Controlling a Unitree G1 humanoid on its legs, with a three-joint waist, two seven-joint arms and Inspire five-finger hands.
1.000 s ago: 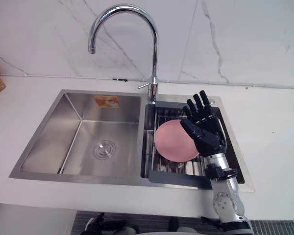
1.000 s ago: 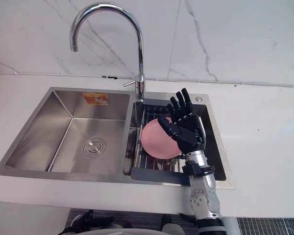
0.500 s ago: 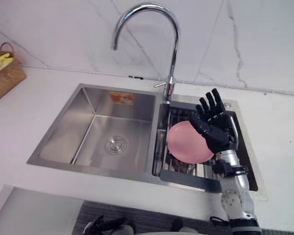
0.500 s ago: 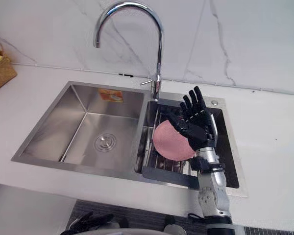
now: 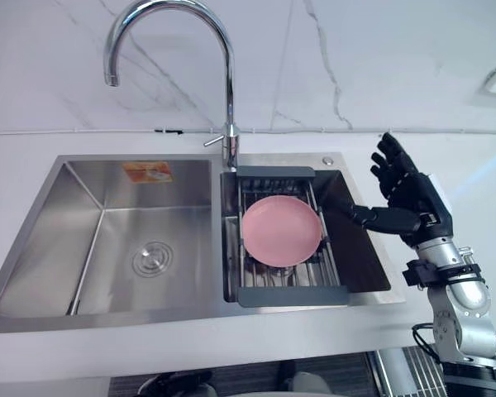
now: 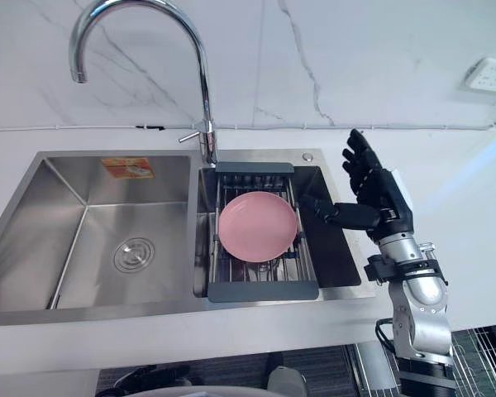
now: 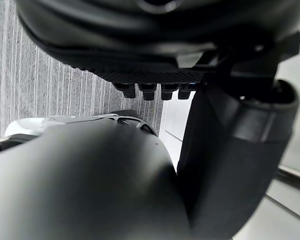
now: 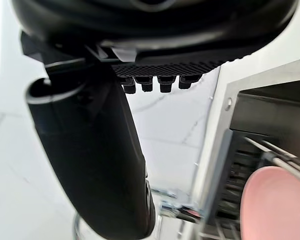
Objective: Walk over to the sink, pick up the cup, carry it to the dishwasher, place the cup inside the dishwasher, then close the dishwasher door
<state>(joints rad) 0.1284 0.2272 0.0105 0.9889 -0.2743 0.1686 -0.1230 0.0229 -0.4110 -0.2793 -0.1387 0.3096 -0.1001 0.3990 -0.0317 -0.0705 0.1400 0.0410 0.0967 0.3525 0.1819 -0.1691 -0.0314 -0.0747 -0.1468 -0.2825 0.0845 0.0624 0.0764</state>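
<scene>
The robot's right hand [image 5: 413, 203] was raised above the right edge of the stainless steel double sink [image 5: 66, 248]. Its fingers were straight and spread upward and its thumb stretched out toward the basin, and it held nothing. In its own wrist view the thumb [image 8: 90, 150] stood clear of any object. Just beside the thumb tip, apart from it, lay the dark grey wire drainer rack [image 5: 291, 295] that sat in the smaller right basin. In the middle of that rack rested the pink round dish [image 5: 281, 230], which looked more like a shallow bowl or plate than a cup, and whether it was mouth up could not be told. It appeared to be the task's thing, not yet picked up. Judging by its smooth, even surface it was probably stiff, light plastic or glazed ware, possibly slick if wet, so a pinch on the rim nearest the hand, thumb on one face and fingers on the other, seemed safer than a flat scoop. Farther out stood the chrome gooseneck tap [image 5: 229, 83] between the basins, and the white counter [image 5: 149, 347] lay all round. The left hand [image 7: 155, 30] hung low over the grey ribbed floor [image 7: 50, 100], fingers relaxed and holding nothing.
</scene>
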